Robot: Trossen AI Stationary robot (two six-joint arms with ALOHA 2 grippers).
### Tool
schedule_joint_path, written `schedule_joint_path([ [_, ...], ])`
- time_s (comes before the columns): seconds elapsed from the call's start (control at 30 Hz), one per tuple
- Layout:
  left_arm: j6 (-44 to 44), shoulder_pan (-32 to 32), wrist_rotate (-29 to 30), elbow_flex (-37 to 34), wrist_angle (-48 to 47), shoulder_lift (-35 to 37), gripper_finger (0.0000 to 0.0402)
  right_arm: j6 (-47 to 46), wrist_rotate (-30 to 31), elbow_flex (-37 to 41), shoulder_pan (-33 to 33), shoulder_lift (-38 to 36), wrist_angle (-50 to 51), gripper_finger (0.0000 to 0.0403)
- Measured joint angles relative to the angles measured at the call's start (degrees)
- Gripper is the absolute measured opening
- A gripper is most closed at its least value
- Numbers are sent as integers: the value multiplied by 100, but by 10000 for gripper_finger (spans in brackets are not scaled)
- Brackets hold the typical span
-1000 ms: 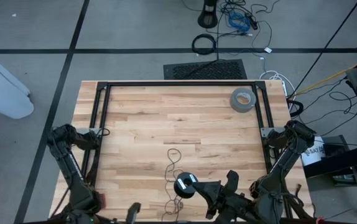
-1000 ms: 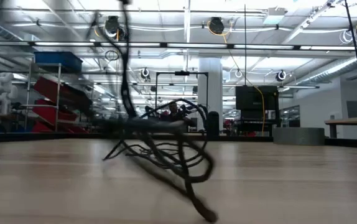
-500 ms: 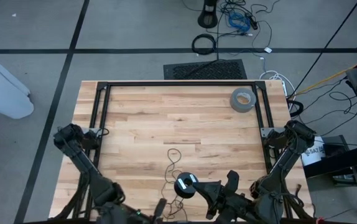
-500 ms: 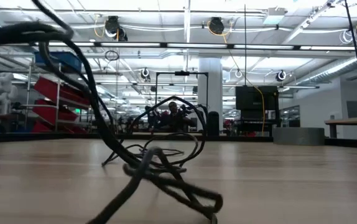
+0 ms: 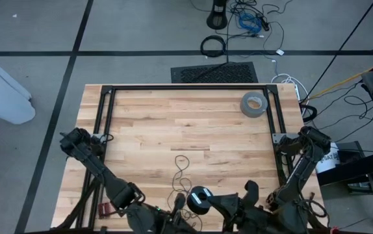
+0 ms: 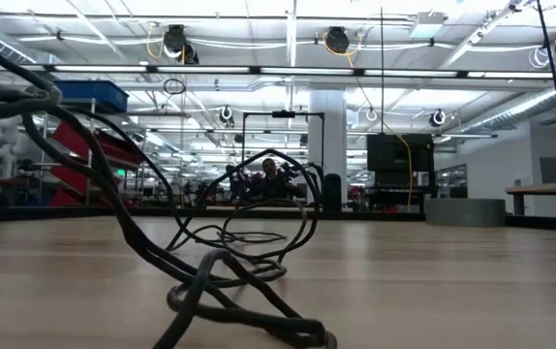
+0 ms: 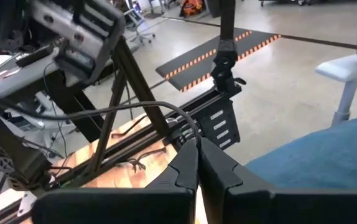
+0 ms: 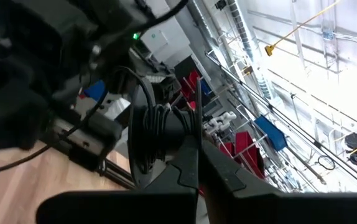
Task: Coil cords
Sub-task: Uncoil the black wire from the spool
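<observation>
I see the thin black cord (image 5: 181, 170) trailing lengthwise toward my clenched left gripper (image 5: 179, 203), nearer than the clenched right gripper (image 8: 197, 163).

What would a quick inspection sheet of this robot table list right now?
Surface: wooden table, bare across its middle.
Job's things: thin black cord lying in loose loops near the front edge; it also sprawls across the low view.
Clutter: grey tape roll at the far right corner.
Grippers: left pincer shut; right pincer shut on the black spool's rim, both at the front edge.
Cables: loose wires on the floor beyond the table.
Surroundings: black mat; white container at left.
</observation>
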State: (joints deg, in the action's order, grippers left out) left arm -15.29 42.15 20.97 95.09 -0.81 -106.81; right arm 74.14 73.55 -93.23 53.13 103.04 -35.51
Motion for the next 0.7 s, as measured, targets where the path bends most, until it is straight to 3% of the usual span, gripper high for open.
schedule_joint_path([
  [0.13,-2,-103,-130,0,294,-168,10,47,-8,0,24,0,-35,0],
  [0.37,4,-376,-1019,0,963,-551,10,51,-8,0,23,-2,-34,0],
  [0.7,272,-787,-1044,0,560,-721,10,172,-36,0,258,-43,-437,0],
])
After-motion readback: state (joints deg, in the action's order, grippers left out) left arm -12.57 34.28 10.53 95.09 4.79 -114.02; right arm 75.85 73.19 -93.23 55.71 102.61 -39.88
